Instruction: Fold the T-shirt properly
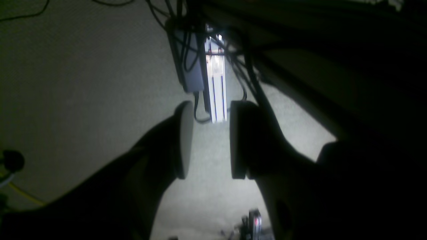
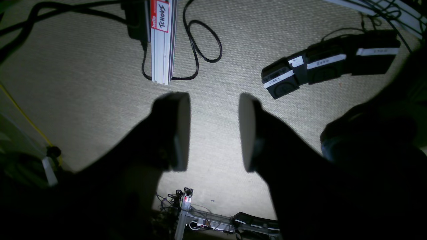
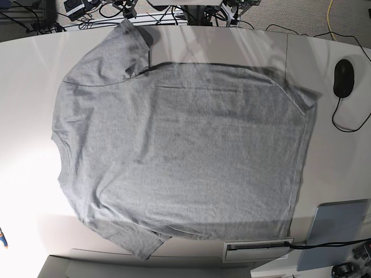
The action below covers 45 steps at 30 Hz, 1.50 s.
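Note:
The heather-grey T-shirt (image 3: 179, 156) lies spread flat on the white table (image 3: 29, 75) in the base view, plain side up. Its neck is at the left and its hem at the right. One sleeve (image 3: 124, 43) points to the far edge, the other (image 3: 142, 243) to the near edge. The tips of both arms show at the top edge of the base view. My left gripper (image 1: 210, 141) hangs open over carpet with nothing between its fingers. My right gripper (image 2: 214, 131) is also open and empty above the carpet. The T-shirt is out of both wrist views.
A black mouse (image 3: 343, 78) with its cable lies at the table's right. A grey slab (image 3: 336, 231) and a white box (image 3: 258, 249) sit at the near right. On the floor are an aluminium rail (image 2: 162, 36), black cables (image 2: 200, 43) and black motor units (image 2: 330, 61).

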### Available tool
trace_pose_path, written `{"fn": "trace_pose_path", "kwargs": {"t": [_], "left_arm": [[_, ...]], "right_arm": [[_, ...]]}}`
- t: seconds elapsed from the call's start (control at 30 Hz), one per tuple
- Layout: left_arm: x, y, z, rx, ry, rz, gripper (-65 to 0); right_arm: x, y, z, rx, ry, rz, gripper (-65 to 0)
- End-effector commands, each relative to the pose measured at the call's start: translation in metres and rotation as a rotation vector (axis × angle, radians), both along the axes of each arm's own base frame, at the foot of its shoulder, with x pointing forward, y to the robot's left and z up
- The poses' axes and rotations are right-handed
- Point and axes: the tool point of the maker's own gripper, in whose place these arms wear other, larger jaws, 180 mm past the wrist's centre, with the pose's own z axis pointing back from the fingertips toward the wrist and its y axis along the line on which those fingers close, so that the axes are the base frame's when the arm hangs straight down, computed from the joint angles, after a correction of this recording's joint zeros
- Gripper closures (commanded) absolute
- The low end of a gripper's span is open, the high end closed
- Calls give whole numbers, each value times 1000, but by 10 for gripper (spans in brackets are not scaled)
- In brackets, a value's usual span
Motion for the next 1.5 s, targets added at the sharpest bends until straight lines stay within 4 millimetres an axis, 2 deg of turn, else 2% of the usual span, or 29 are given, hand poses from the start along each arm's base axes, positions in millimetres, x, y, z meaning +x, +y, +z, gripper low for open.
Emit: {"fn": "trace_pose_path", "kwargs": {"t": [0.0,0.3,0.43,0.5,0.63,0.83,1.0,1.17,1.3,1.47], "left_arm": [[-13,-6,1,-16,16,-11,-183],[-41,-2,7,-6,9,-41,-183],[-62,2,15,7,8,-61,-183],[-72,4,21,10,1,-60,-183],[-87,9,37,7,-28,-67,-183],[-105,26,68,1,-53,-104,-183],[-108,55,99,57,-84,-158,-183],[-90,87,129,116,-172,-241,-183],[-76,103,143,174,-217,-258,-183],[-79,114,149,203,-180,-295,-183]], "right_arm": [[-5,-3,1,2,7,-2,-245],[-28,-5,4,2,43,0,-245],[-45,-6,9,-1,51,8,-245],[-51,-13,14,-12,35,20,-245],[-53,-31,32,-36,-33,22,-245],[-55,-56,75,-63,-132,73,-245],[-53,-77,116,-81,-182,157,-245],[-33,-81,151,-72,-258,257,-245],[-19,-83,163,-90,-269,302,-245],[-9,-80,168,-95,-281,314,-245]]}}
